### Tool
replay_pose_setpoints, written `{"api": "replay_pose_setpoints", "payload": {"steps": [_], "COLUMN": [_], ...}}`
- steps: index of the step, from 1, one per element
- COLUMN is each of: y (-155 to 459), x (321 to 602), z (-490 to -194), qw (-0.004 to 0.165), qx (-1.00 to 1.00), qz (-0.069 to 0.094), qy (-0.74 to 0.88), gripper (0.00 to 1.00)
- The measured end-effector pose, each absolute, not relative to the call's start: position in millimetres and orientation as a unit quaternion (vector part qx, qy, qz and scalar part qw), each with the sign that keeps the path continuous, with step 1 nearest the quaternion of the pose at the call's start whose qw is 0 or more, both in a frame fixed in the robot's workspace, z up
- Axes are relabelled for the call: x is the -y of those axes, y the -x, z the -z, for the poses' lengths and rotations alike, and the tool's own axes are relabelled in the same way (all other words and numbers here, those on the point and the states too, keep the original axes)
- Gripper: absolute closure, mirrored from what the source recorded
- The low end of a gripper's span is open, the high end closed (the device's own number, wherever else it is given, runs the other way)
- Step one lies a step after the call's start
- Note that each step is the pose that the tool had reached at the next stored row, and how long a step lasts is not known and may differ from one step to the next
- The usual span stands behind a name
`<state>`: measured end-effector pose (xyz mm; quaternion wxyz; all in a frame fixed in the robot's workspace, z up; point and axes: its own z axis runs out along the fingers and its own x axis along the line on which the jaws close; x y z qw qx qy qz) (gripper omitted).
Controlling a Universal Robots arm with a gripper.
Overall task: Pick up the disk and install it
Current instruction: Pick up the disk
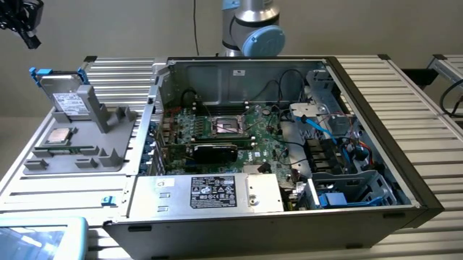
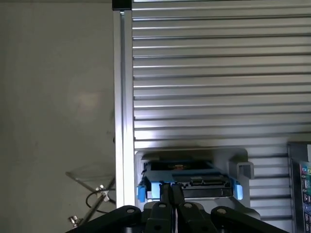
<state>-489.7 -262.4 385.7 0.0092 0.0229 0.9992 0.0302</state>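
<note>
The disk [image 1: 67,97], silver with a white label and a blue bracket, leans upright in a grey holder [image 1: 108,146] at the exterior view's left, outside the computer case. My gripper [image 1: 29,39] hangs well above it and holds nothing. In the wrist view the disk [image 2: 187,180] shows edge-on, blue tabs at both ends, with my gripper [image 2: 170,193] in front of it. The two fingers are pressed together, so it is shut.
An open computer case [image 1: 376,135] fills the middle, with a motherboard [image 1: 224,130], a silver box with a black label [image 1: 217,192] and a drive bay with blue parts [image 1: 347,189]. A small silver chip [image 1: 59,136] lies on the holder. The ribbed metal table [image 2: 218,73] ends at an edge [image 2: 124,97].
</note>
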Motion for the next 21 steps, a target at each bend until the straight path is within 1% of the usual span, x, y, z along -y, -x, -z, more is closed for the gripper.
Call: {"api": "replay_pose_setpoints", "payload": {"steps": [17,21], "y": [489.9,489.9], "x": [261.9,261.9], "z": [-385.5,-385.5], "qw": [0.009,0.008], "qx": [-0.999,-0.999], "qz": [-0.030,-0.030], "qy": [-0.022,0.011], "gripper": [0.89,0.89]}}
